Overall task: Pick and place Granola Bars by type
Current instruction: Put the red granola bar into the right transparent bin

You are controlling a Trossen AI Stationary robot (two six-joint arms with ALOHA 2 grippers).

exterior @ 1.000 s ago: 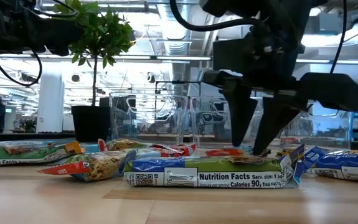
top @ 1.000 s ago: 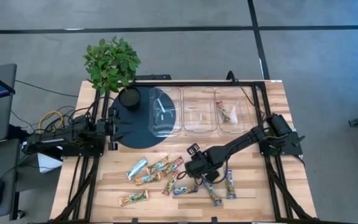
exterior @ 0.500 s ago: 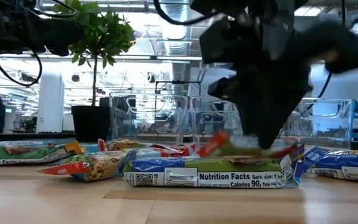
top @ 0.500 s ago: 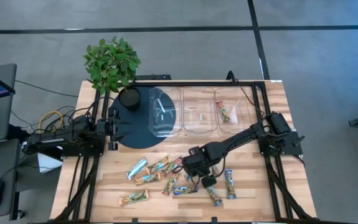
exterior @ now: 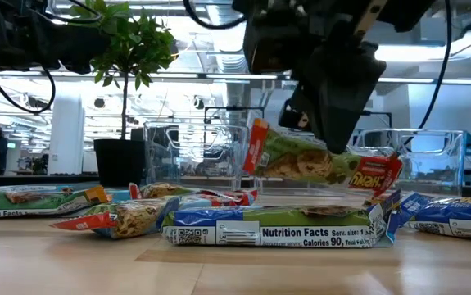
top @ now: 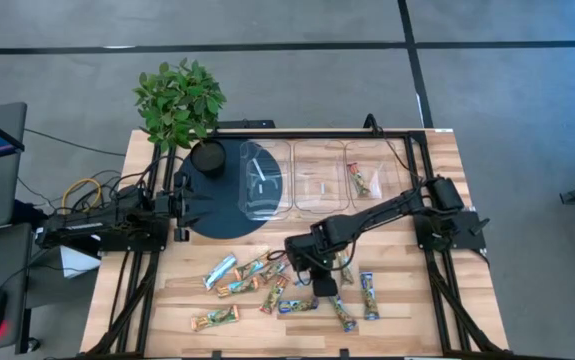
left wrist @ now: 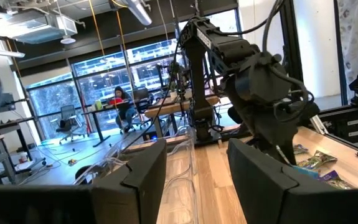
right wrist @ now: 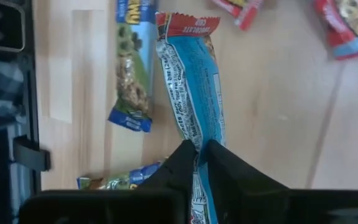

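Low view: right gripper (exterior: pixel 331 123) jaws clamp a red-ended granola bar (exterior: pixel 321 164) aloft.

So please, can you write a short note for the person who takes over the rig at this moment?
Right hand: shut on a red-ended granola bar, lifted clear of the pile, above the table's middle.
Left hand: open, empty, parked at the table's left side.
Done: one bar lies in the right-most clear bin; the other two bins look empty of bars.
Left: place the held bar, then sort the loose bars on the front of the table.
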